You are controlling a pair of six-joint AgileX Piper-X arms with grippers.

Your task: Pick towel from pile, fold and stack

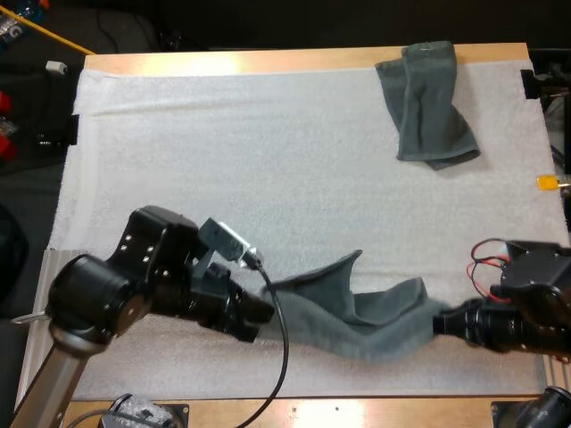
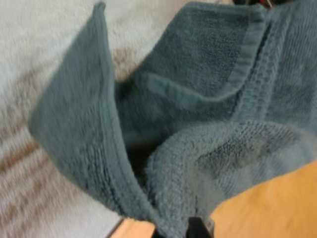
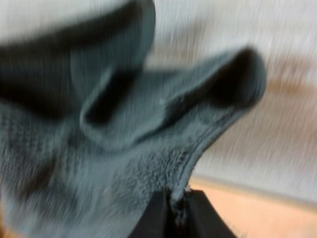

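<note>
High view: held towel strung between my left gripper and right gripper, near the mat's front edge; second towel lies far right.
Left wrist view: my fingers clamped on the held towel's edge.
Right wrist view: my fingers pinching its hem.

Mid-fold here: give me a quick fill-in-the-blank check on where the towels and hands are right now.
1. The left hand and the right hand are each shut on one end of the same ____.
2. A second towel lies untouched at the far ____ (left or right) corner of the mat.
3. The held towel stretches across the ____ (near or far) side of the mat.

Missing words: towel; right; near
</note>
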